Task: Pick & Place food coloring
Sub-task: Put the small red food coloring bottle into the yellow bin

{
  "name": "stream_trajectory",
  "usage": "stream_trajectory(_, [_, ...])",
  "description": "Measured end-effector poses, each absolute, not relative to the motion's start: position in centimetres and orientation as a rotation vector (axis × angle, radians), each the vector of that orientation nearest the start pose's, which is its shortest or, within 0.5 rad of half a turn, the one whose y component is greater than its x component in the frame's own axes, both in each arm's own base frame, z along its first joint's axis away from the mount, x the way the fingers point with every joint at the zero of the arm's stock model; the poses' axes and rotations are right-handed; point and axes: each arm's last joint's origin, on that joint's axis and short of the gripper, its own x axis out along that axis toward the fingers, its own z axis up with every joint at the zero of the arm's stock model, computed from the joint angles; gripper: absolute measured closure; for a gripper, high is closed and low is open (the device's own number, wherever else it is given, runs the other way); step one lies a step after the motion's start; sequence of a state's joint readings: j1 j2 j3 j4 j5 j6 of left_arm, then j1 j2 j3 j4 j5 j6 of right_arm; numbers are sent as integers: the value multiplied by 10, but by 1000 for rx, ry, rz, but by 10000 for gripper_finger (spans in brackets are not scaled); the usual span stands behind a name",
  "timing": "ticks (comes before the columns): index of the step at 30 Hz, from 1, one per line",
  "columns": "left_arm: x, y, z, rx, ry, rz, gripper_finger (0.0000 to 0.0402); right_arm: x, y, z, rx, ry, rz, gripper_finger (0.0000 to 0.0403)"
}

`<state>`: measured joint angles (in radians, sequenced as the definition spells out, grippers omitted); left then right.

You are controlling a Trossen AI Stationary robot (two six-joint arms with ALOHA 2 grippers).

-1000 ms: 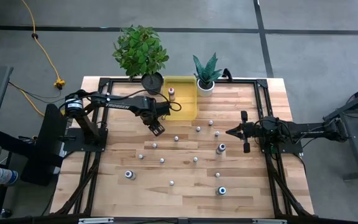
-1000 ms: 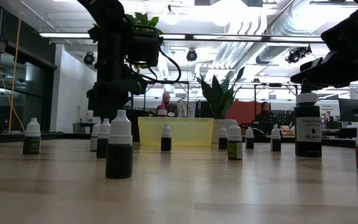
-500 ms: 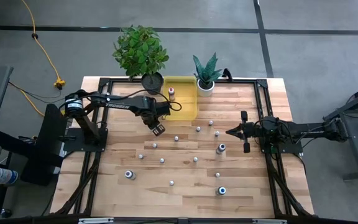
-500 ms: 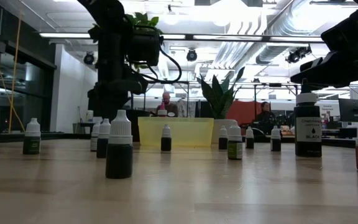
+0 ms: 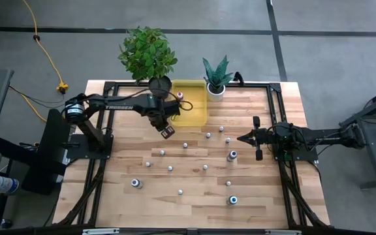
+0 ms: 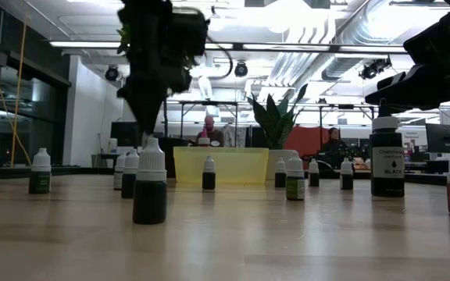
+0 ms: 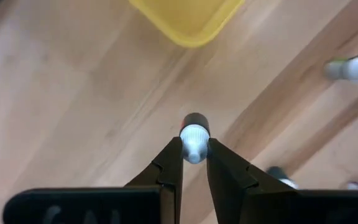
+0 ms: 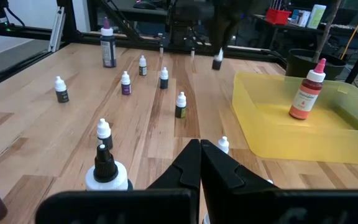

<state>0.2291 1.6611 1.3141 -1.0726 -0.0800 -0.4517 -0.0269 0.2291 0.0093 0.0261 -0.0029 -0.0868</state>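
Just beside the yellow tray (image 5: 189, 109), the left gripper (image 7: 194, 152) pinches a small food coloring bottle (image 7: 194, 134) by its cap, lifted clear of the surface (image 5: 194, 176). Next, I'd say, it carries across the rim and releases; the right gripper (image 8: 200, 149) waits closed.

One camera hangs high above me and looks straight down on the whole worktop (image 5: 240, 189) and both my arms. Another sits at worktop level, facing across into the room, close behind a bottle (image 6: 150, 182). My left wrist camera looks steeply down past my left hand (image 7: 194, 148), well above the wood below it. My right wrist camera looks level past my right hand (image 8: 199, 148) across the worktop, and shares the yellow tray (image 8: 272, 127) with the other three views
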Motion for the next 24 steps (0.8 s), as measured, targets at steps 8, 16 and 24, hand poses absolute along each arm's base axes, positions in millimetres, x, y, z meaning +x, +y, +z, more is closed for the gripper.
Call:
stream_trajectory(8, [313, 81, 275, -514, 1229, 634, 351, 110, -3, 150, -83, 194, -15, 402])
stream_trajectory(16, [333, 93, 254, -542, 1231, 673, 351, 110, -3, 150, -84, 195, -15, 402])
stream_trajectory(24, [362, 102, 252, -490, 1257, 702, 352, 110, -3, 150, -84, 194, -15, 402])
